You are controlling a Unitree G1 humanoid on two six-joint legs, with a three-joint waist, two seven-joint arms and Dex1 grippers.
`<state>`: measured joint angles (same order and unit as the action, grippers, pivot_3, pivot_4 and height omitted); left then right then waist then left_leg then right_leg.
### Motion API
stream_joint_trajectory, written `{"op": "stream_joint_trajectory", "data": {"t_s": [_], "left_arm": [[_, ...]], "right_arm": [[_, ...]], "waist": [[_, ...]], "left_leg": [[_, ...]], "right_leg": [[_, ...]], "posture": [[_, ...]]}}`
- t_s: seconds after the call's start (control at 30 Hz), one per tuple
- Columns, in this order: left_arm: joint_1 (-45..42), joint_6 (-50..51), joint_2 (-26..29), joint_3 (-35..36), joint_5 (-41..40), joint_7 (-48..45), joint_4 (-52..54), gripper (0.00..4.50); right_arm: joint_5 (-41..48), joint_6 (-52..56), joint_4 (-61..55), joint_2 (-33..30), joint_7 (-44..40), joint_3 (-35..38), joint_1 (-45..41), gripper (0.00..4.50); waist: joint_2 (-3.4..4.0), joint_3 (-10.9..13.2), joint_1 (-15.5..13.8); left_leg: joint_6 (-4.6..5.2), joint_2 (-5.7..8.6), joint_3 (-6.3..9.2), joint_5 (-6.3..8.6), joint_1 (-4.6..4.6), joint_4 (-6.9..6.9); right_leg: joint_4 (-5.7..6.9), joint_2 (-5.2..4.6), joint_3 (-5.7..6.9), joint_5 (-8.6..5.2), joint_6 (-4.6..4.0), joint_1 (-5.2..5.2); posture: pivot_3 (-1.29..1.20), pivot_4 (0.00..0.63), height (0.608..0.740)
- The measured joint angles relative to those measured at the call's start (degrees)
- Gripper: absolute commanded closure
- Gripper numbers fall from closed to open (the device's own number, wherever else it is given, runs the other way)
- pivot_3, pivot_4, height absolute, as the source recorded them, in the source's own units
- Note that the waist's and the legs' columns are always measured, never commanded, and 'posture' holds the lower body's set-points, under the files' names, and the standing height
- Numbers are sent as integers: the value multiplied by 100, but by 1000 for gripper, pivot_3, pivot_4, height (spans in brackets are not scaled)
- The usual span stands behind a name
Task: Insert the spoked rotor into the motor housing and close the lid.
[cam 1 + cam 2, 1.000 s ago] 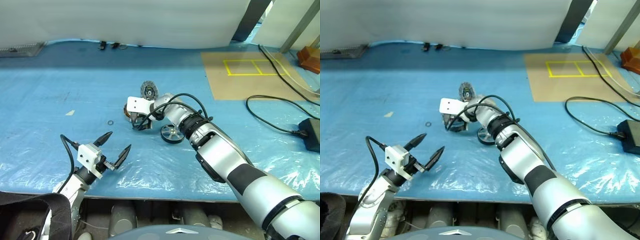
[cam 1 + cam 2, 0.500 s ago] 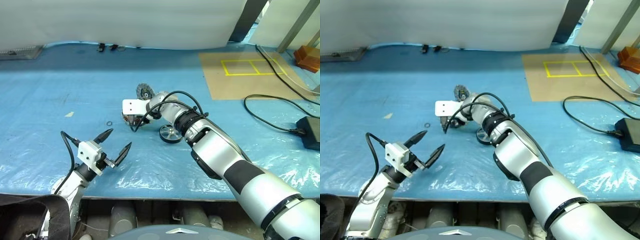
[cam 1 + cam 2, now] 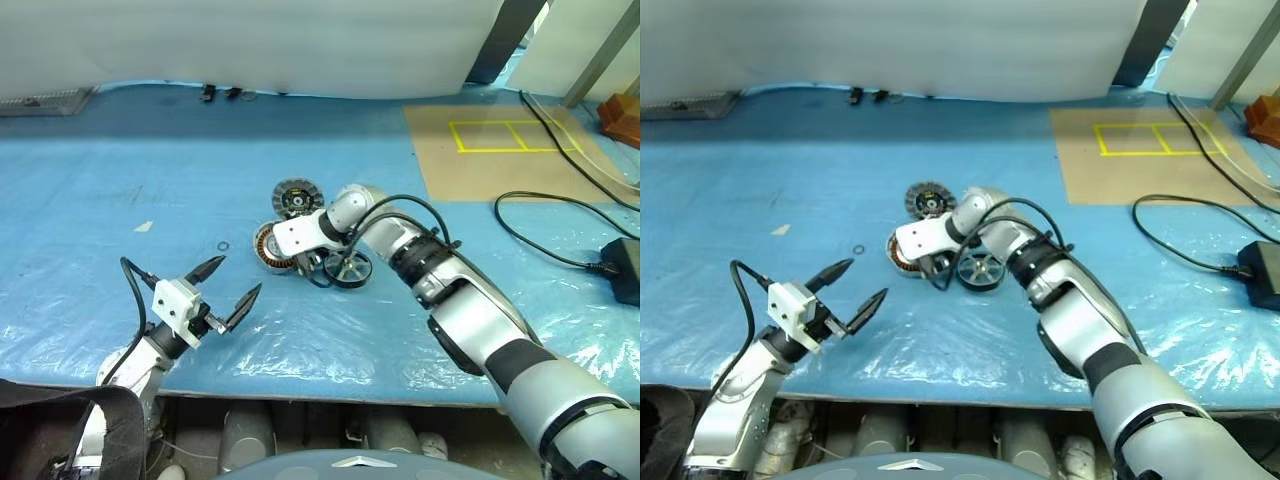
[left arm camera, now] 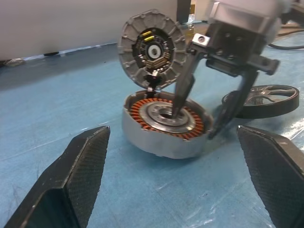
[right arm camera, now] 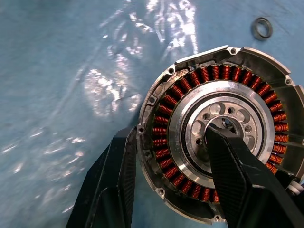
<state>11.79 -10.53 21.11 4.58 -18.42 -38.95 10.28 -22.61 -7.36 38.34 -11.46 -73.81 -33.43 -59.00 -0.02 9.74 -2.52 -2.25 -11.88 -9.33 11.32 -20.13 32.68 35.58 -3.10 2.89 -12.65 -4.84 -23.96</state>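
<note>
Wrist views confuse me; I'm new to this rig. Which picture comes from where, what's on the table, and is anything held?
This is a two-armed robot. The two wide pictures come from its head, looking down over both arms. The two close pictures come from a camera on each wrist, looking along that arm's two black fingers.

On the blue-covered table lie a round motor housing with copper windings, its lid swung open, a black spoked wheel and a small ring.

The right tool pinches the housing, with one finger in its centre and one outside its rim. The left tool is open and empty.
</note>
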Motion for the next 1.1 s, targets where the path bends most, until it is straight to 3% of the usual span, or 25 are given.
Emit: {"op": "stream_joint_trajectory", "data": {"t_s": [0.23,0.93,1.1], "left_arm": [[-31,-1,30,1,-47,-104,-99,0],[-53,49,149,58,-91,-204,-106,0],[-53,46,149,63,-93,-212,-148,0]], "right_arm": [[37,337,-984,-197,-484,-115,369,2490],[158,810,-1189,300,-441,-200,518,2490],[266,836,-1056,388,-279,-193,533,974]], "waist": [[-5,-3,8],[-8,-3,50],[-9,-2,46]], "left_leg": [[0,-1,0,0,4,1],[-1,-4,-1,0,5,-5],[-1,-4,-1,0,1,-6]], "right_leg": [[2,1,-1,0,0,0],[0,3,-1,-1,-1,-5],[1,4,-1,-1,-1,-8]], "posture": [[0,150,740],[0,150,740],[0,150,740]]}}
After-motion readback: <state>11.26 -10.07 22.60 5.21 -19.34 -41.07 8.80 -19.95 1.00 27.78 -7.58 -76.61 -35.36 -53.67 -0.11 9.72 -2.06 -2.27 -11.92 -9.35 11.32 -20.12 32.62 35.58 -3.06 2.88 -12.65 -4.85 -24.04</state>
